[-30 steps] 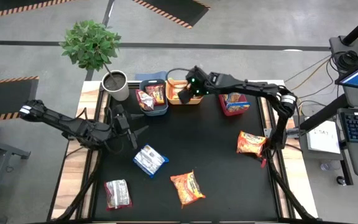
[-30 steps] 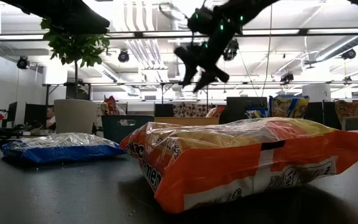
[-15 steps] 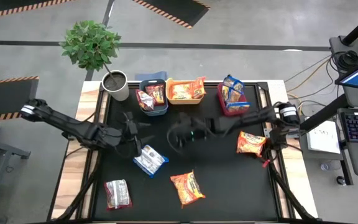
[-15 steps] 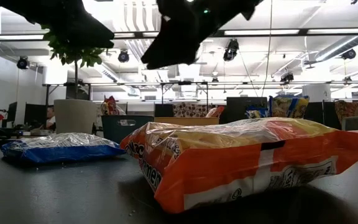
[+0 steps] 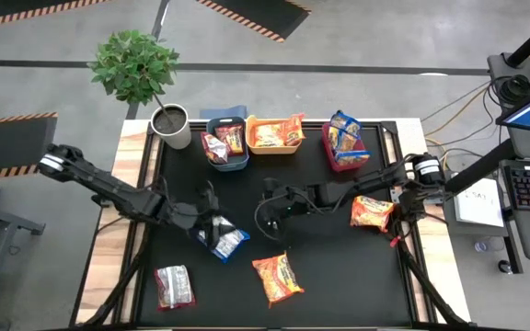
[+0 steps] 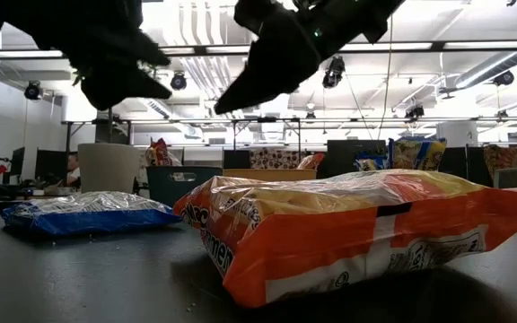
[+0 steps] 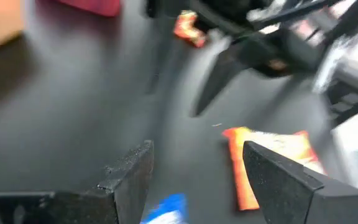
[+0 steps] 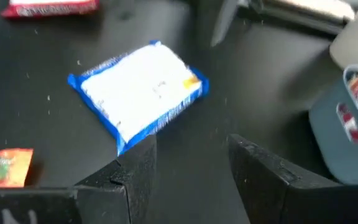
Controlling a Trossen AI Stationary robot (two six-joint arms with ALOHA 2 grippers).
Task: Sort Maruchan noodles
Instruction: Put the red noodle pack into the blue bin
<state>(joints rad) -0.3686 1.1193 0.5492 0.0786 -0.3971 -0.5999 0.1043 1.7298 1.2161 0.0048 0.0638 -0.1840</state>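
Blue-and-white crinkly plastic marks the packet in hand: the blue noodle packet [image 5: 221, 239] lies flat on the black table [image 5: 320, 285], left of centre; the left gripper [image 5: 208, 223] hovers right at its upper-left end with fingers spread and nothing between them, while the right gripper [image 5: 267, 204], also spread and empty, hangs just to the packet's right; which arm will take it is not certain, though the left looks closer; judging from the bins at the far edge, this packet belongs with its own colour; to grip it well, the fingers should come down across the packet's short width, near its middle, and pinch the crinkled film without sliding it; the 2 arms are near each other, so only 1 should descend; the packet's long axis runs diagonally, from upper left toward lower right in the overhead view; 2 orange packets [image 5: 278, 278] and 1 dark red packet [image 5: 173, 286] also wait on the table
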